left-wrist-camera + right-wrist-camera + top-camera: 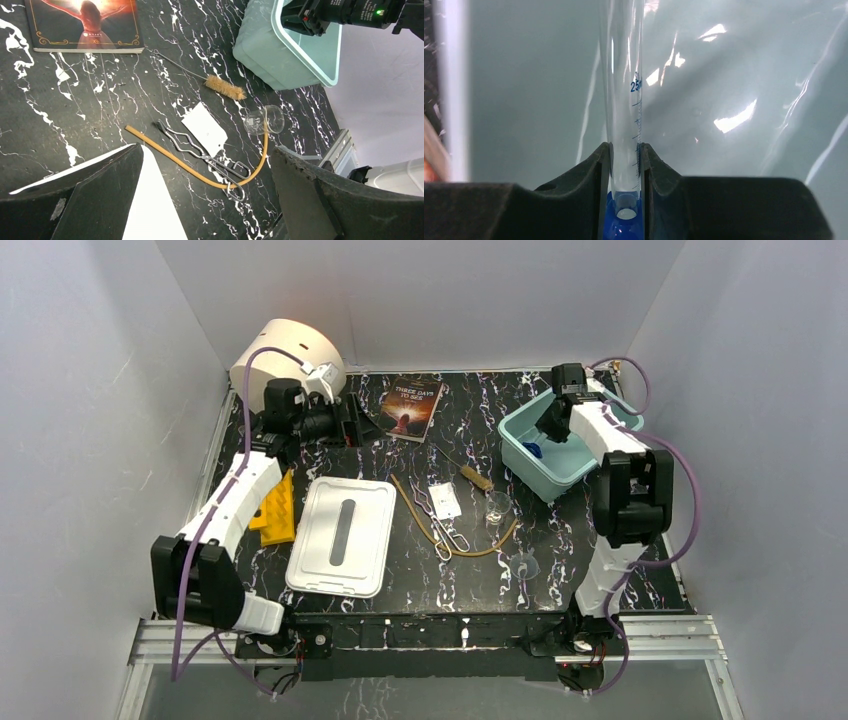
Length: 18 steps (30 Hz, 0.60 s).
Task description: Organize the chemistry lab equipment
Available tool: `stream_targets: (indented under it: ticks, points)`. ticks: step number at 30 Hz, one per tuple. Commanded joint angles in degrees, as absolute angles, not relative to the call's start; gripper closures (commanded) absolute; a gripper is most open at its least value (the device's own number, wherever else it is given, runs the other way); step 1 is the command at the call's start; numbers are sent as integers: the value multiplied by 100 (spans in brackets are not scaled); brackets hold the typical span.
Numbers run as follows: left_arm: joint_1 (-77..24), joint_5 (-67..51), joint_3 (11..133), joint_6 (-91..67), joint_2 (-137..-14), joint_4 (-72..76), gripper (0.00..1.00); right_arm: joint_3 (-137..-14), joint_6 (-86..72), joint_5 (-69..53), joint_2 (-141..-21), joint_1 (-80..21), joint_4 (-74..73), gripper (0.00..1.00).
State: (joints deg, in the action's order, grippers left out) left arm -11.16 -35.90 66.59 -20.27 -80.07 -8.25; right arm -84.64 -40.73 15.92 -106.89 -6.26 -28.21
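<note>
Over the teal bin, right gripper clamps the blue-based graduated cylinder; looks like the placing step. Next move likely calls for lowering, then releasing. Left gripper hangs wide open, empty.

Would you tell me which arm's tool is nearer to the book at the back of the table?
Left. The left tool is open just left of the book; the right tool is farther right, inside the teal bin, gripping a clear tube.
</note>
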Motion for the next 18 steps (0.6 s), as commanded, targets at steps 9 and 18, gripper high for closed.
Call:
stream_targets:
  ticks: [9,18]
  points:
    - [-1125,-3186,7220,-1475,-8399,-1418,2,-9024,-4327,1011,-11560,-356,-2423,74]
    - [-1125,-3177,7232,-1394,-8533,-1305,2,-9978,-3795,128,-12374,-327,-2484,71]
